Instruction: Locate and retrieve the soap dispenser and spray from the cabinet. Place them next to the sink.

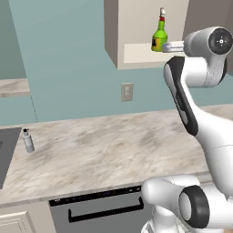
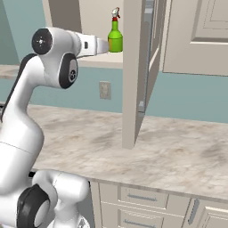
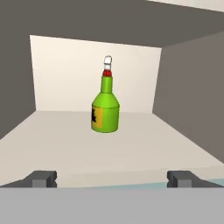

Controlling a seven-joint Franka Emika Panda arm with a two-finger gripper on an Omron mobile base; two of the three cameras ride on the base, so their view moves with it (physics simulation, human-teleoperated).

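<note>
Hand (image 3: 112,178) spread wide, empty, facing spray (image 3: 105,105) (yellow-and-black label, writing unreadable).

Teal wall (image 1: 68,59) with a beige outlet (image 1: 127,92) stood behind the marbled worktop (image 1: 104,150); pale drawers (image 2: 147,202) sat below.

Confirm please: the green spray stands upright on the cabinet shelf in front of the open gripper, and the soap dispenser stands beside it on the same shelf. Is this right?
Not quite. The soap dispenser stands on the worktop next to the sink, as the left base view shows. The spray does stand upright, alone on the cabinet shelf, in front of the open gripper.
</note>
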